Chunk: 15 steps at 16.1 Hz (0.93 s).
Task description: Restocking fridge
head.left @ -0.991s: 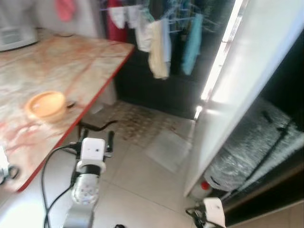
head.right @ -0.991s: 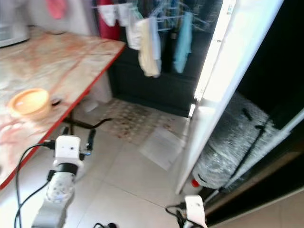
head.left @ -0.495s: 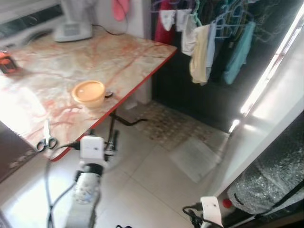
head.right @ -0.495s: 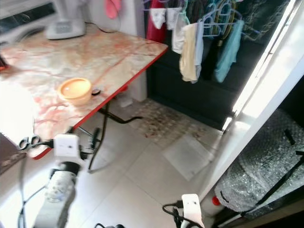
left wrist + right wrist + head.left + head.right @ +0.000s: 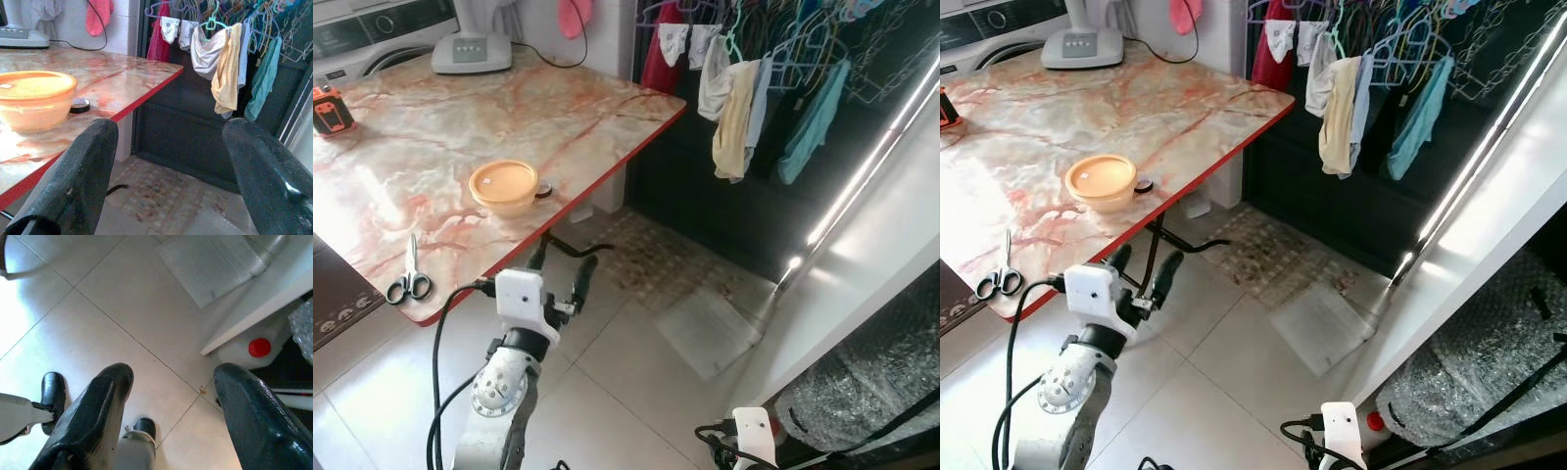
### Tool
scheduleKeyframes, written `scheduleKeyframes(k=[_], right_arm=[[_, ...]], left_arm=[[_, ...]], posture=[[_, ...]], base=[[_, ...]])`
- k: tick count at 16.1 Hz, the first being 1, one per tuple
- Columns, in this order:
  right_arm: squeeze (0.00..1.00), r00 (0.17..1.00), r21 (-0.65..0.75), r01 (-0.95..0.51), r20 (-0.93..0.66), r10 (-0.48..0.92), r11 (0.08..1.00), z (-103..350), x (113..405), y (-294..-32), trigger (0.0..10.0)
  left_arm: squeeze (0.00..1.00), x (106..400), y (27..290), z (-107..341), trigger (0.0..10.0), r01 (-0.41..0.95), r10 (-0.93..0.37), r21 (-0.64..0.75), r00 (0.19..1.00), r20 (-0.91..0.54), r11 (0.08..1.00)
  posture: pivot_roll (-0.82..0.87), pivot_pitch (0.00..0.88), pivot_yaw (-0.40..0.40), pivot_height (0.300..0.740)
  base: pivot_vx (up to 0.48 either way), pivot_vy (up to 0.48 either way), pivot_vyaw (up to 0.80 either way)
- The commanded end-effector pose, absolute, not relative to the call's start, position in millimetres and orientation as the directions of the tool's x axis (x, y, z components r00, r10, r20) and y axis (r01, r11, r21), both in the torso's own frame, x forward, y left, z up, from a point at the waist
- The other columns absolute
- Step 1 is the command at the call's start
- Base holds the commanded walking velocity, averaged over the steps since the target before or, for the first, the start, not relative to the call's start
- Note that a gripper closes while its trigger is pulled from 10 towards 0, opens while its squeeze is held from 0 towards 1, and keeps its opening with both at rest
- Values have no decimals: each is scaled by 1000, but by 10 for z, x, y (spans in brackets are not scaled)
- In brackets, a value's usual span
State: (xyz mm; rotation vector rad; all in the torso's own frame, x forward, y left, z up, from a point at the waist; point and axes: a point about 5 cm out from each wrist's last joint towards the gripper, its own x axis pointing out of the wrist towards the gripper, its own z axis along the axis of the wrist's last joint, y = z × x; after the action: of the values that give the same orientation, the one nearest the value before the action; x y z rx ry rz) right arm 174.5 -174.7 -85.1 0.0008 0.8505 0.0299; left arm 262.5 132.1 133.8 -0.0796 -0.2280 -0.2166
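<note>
Left gripper (image 5: 560, 272) fingers apart, raised near table (image 5: 597, 108) edge, orange bowl (image 5: 34, 98) close in wrist view, right gripper (image 5: 171, 396) fingers apart over floor tiles (image 5: 122, 298), red-capped bottle (image 5: 259, 348) by white door.

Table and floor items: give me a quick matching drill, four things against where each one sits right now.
Things:
1. orange bowl
2. scissors
3. red-capped bottle
4. left claw

Places:
A. on the floor by the white door's bottom edge
B. raised just off the table's red edge
C. near the table's near edge
D. mid-table, beside a small dark round thing

Pairs: 1-D, 2-C, 3-A, 4-B
</note>
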Motion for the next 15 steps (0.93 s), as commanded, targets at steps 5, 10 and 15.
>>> scheduleKeyframes(k=[5, 10, 15], right_arm=[[0, 632, 13, 13, -775, 2, 1000, -891, 1661, -1791, 10000], [0, 623, -6, -10, -782, 2, 1000, -895, 1668, -1771, 10000], [0, 622, -3, 4, -783, -5, 1000, -892, 1677, -1776, 10000]], left_arm=[[0, 2613, 1515, 1260, 10000, 131, -127, -14, 976, 179, 991], [0, 2726, 1738, 1322, 10000, 37, -33, -17, 980, 196, 999], [0, 2746, 1593, 1312, 10000, 65, -61, -19, 979, 195, 998]], posture=[[-79, 16, -50, 740], [-82, 33, -40, 740], [-87, 47, -41, 740]], base=[[0, 0, 0], [0, 0, 95], [0, 0, 616]])
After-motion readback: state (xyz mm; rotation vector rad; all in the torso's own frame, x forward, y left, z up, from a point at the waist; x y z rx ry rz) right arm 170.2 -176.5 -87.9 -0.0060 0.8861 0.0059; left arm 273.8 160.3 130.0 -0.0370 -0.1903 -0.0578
